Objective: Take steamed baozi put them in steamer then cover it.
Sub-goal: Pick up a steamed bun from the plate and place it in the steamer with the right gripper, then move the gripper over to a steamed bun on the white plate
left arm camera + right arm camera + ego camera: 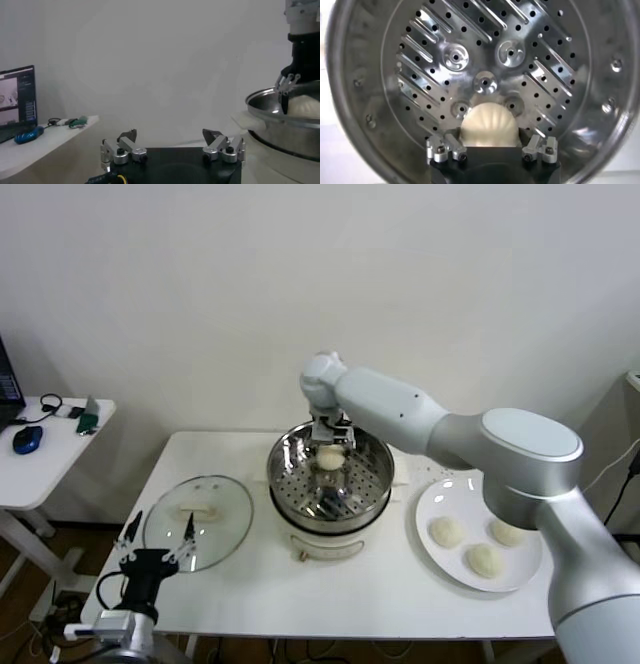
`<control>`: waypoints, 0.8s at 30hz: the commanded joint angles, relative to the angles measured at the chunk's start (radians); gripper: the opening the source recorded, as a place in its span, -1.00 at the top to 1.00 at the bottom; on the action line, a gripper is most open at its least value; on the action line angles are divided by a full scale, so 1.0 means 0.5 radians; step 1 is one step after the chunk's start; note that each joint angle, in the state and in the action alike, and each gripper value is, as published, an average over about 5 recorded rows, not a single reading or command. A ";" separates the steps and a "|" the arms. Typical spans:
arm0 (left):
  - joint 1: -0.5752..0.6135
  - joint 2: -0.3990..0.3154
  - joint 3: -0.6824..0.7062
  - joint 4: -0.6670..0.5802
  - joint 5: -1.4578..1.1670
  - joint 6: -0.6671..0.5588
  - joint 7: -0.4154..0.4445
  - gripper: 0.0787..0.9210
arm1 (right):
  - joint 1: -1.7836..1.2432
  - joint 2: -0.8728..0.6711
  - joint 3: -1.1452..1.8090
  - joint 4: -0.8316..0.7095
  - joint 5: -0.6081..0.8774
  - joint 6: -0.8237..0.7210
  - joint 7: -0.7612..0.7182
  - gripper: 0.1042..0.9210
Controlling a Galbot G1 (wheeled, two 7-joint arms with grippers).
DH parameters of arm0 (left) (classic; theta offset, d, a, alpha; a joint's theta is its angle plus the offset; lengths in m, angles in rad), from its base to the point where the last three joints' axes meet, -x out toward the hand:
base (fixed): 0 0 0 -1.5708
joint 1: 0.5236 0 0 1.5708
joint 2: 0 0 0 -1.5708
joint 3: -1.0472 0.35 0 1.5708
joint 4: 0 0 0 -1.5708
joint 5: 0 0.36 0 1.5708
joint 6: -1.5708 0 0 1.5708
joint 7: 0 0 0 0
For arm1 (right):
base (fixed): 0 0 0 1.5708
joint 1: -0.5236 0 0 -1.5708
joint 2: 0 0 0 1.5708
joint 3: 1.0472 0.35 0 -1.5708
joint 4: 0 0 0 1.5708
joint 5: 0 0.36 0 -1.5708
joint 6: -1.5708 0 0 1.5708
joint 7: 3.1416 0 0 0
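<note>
The steamer (372, 476), a shiny steel basket with a perforated floor (445, 30), stands mid-table on a white base. My right gripper (331, 446) reaches down into it. It is open, and one off-white baozi (489, 124) sits between its fingers (451, 144) over the far part of the floor. Three more baozi (446, 532) lie on the white plate (455, 496) to the right of the steamer. The glass cover (215, 534) with its white handle lies flat to the left of the steamer. Near the table's front left corner my left gripper (160, 529) waits open and empty, just before the cover.
A white side table (50, 449) stands to the left with a blue mouse (27, 439), cables and a laptop (17, 97). A white wall runs close behind the table. Bare tabletop (370, 594) lies in front of the steamer.
</note>
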 commanded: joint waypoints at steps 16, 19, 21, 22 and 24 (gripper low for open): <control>0.027 -0.011 0.025 0.015 0.019 -0.033 -0.003 -0.77 | 0.368 -0.583 -0.066 0.478 0.501 -0.181 0.118 -0.76; 0.040 -0.016 0.034 0.007 0.030 -0.039 -0.003 -0.77 | 0.459 -0.842 -0.173 0.652 0.749 -0.391 0.159 -0.76; 0.049 -0.015 0.038 -0.003 0.035 -0.042 -0.003 -0.77 | 0.572 -1.034 -0.337 0.791 0.994 -0.635 0.236 -0.76; 0.054 -0.015 0.039 -0.007 0.037 -0.043 -0.002 -0.77 | 0.646 -1.138 -0.461 0.872 1.120 -0.788 0.329 -0.76; 0.058 -0.015 0.040 -0.013 0.037 -0.044 -0.002 -0.77 | 0.788 -1.333 -0.711 1.034 1.354 -1.087 0.546 -0.76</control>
